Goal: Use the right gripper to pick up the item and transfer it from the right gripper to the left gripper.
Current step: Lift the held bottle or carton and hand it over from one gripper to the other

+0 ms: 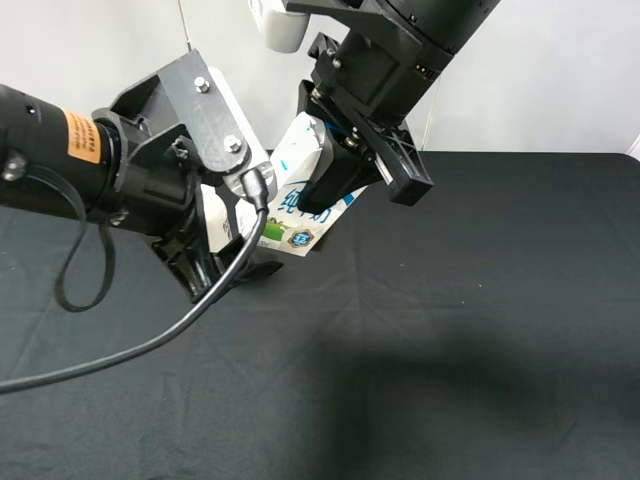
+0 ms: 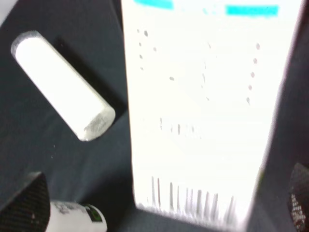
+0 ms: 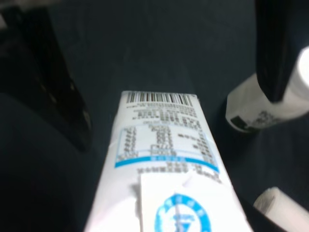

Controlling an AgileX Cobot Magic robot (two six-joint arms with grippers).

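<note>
Black cloth (image 1: 480, 330) covered the work surface. Above it, well clear of the cloth, the item (image 1: 298, 155) was held tilted in the air, its barcode end pointing down toward the left side of the exterior high view. The right gripper (image 1: 328, 200) was clenched on the item, one black finger lying across the printed face. The left gripper (image 1: 225, 235), on the arm with the orange band (image 1: 82, 136), stood released with its jaws spread wide. In the left wrist view the item (image 2: 200, 111) sat between the two fingertips (image 2: 26, 203), with a clear gap on one side; contact on the other side could not be determined. A loose black cable (image 1: 150, 345) hung from the left gripper. On the cloth below lay a white tube (image 2: 60, 84) and a white bottle (image 2: 77, 217), apart from each other.
</note>
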